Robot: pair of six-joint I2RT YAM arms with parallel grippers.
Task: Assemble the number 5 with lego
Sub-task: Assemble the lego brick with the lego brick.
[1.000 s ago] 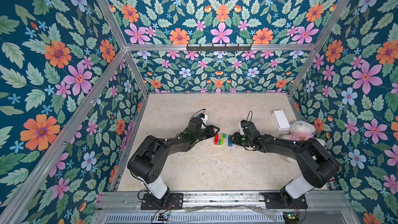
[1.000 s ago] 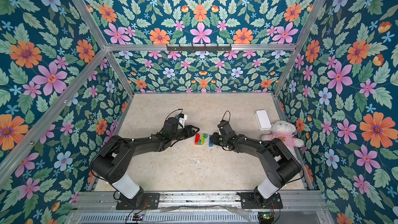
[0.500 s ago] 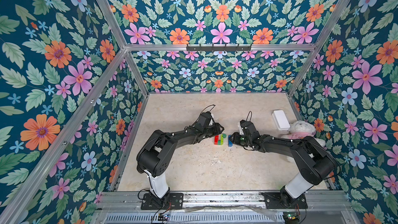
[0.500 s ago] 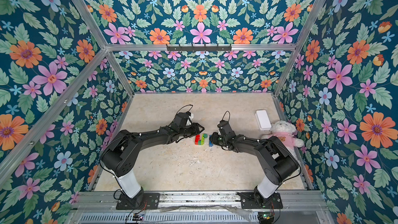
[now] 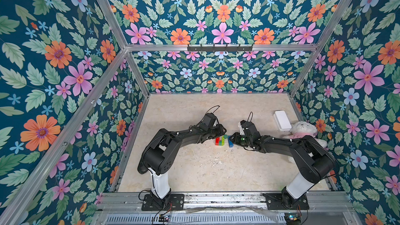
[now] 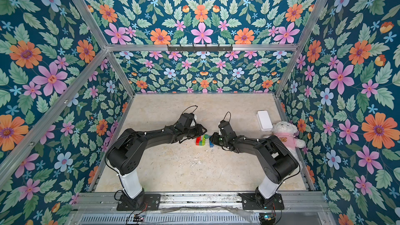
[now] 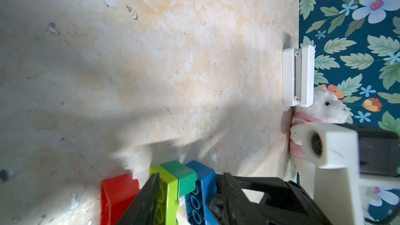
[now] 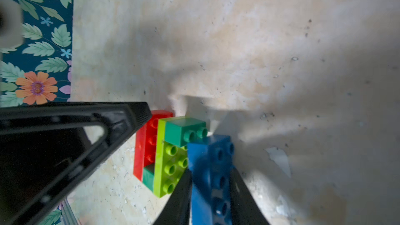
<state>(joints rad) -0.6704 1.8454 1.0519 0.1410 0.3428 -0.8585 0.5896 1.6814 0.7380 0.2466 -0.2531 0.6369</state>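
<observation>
In both top views the half-built number 5 (image 5: 220, 141) lies on its side near the middle of the desk (image 5: 194, 169). The blue brick (image 5: 231, 143) is just beside it at 3 o'clock. The right arm (image 5: 281, 142) reaches in from 3 o'clock to that brick. The left arm (image 5: 184, 136) ends close by at 11 o'clock of the figure. A white box (image 6: 264, 120) and a plush toy (image 6: 283, 134) sit right next to each other, toward 2 and 3 o'clock at the desk's edge.

In the left wrist view a red brick (image 7: 116, 193), a lime brick (image 7: 171, 189), a dark-green brick (image 7: 184, 176) and the blue one form a row. One dark finger (image 7: 149, 200) crosses the seam of red and lime. Whether the left jaws pinch anything or merely hover, I cannot tell.

In the right wrist view the right jaws pinch the blue brick by its long sides. It sits askew: one end meets the dark-green brick's studs and the rest angles away from the lime studs. A second dark-green brick (image 8: 148, 177) fills the gap between red and lime at the far end.

Blue looks to be the last layer. To seat it well, first square it parallel to the lime brick with the ends flush. Then push straight toward 9 o'clock while the left jaws brace the red brick, so the figure cannot slide. An angled press would likely spin the stack.
</observation>
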